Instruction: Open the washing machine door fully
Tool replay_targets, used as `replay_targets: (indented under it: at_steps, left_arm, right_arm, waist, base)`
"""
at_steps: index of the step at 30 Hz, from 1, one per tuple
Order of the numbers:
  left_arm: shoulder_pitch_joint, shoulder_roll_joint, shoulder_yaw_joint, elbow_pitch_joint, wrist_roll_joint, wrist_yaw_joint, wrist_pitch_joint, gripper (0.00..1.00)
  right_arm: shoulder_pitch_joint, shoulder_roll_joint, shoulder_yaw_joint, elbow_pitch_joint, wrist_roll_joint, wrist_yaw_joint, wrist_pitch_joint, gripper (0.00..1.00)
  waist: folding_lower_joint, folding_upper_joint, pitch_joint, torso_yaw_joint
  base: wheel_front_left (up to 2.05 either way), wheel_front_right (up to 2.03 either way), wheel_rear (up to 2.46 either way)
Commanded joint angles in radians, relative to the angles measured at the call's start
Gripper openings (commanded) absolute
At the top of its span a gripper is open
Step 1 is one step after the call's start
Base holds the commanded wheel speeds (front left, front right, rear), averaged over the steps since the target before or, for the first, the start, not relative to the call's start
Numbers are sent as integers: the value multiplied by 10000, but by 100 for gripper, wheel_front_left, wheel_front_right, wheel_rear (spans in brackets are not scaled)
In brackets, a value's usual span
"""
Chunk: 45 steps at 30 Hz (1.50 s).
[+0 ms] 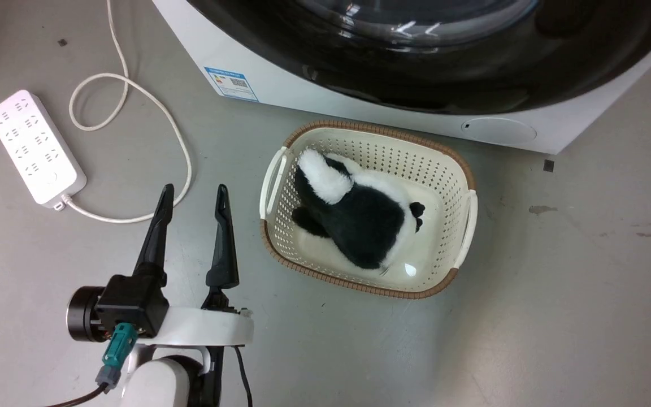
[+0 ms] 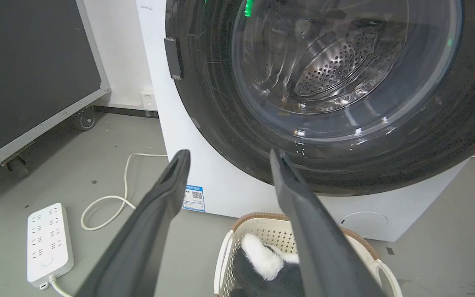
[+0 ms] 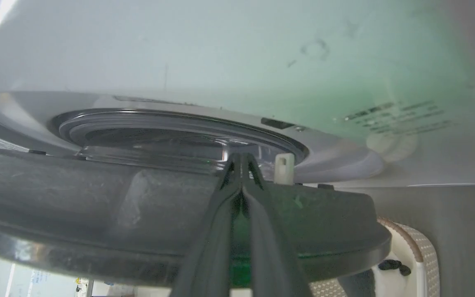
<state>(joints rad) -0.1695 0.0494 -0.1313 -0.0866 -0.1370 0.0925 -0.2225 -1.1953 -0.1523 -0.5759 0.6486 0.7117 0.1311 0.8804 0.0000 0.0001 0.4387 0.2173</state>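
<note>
We are judging the job as barely begun. In the right wrist view the washing machine door is standing only a narrow crack off the front of the washing machine. Its glass bowl and a white latch peg are showing in that gap, so we are reckoning that nearly the whole swing is left to do.

Our right gripper is reaching across the door's dark rim toward the machine's front. Its two fingers are pressing together, with the tips at the gap just beside the peg. We cannot tell whether they are pinching anything or merely hooking the edge.

Our left gripper is hanging out in front of the machine, off its blue-label corner, and pointing toward it. Its fingers are spread well apart and gripping nothing. A laundry basket holding a plush panda is sitting on the floor just in front of the machine, beneath the door.
</note>
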Motion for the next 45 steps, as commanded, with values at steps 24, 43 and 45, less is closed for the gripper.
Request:
replay_targets:
  at_steps: [24, 43, 45]
  left_arm:
    - [1199, 8, 91, 1013, -74, -725, -393, 100]
    - [2219, 8, -169, 1303, -109, -1364, -393, 100]
    - [2218, 8, -129, 1302, -153, -1391, -393, 100]
  right_arm:
    - [4649, 1019, 1557, -1338, 3655, -4, 3291, 0]
    - [8240, 1020, 7922, -3295, 7456, -4, 642, 0]
    - [8327, 1021, 8380, -3499, 7437, -4, 261, 0]
  waist:
    - [0, -1, -2554, -300]
    - [0, -1, -3417, -64]
    - [0, -1, -3371, -46]
  base:
    - [0, 0, 0]
    - [0, 0, 0]
    - [0, 0, 0]
